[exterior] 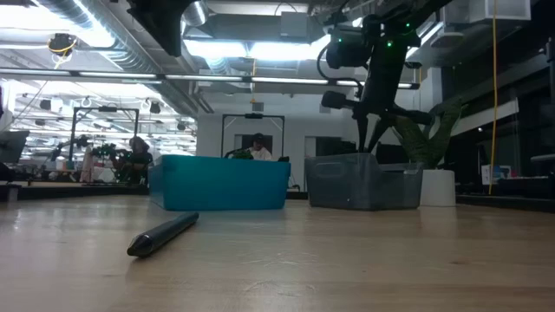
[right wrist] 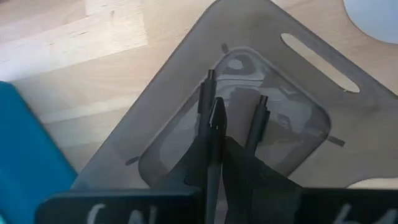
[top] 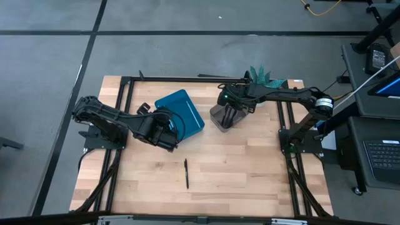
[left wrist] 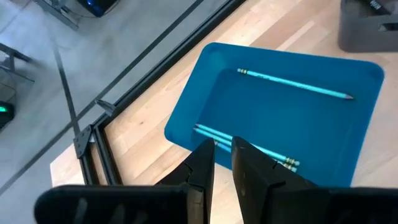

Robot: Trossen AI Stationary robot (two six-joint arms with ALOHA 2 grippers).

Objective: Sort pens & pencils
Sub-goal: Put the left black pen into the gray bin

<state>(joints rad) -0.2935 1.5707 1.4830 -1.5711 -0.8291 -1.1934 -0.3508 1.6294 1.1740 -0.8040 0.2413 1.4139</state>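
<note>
A blue tray [top: 185,106] [exterior: 221,183] sits mid-table with four light blue sticks lying in it, one [left wrist: 295,84] apart from the other three. My left gripper [top: 170,139] [left wrist: 222,150] hovers over the tray's near-left corner, its fingers a narrow gap apart with nothing between them. To the right stands a grey bin [top: 215,119] [exterior: 364,182] with two black sticks [right wrist: 203,102] [right wrist: 257,121] inside. My right gripper [top: 232,105] [exterior: 375,143] [right wrist: 217,140] points down over this bin, shut on a third black stick. A fourth black stick [top: 186,173] [exterior: 163,234] lies flat on the table nearer the front. My right gripper pinches a black stick [right wrist: 216,118] between its two fingers, coming from above and pointing down over the grey bin. The stick runs along the fingers, its free end past the fingertips, lifted clear. Which part of its length is held is hidden by the fingers.
A green plant [top: 262,76] in a white pot [exterior: 438,186] stands at the far right corner behind the grey bin. Black frame rails [top: 122,125] run along the table's sides. Bare wood [top: 237,169] lies around the lone black stick.
</note>
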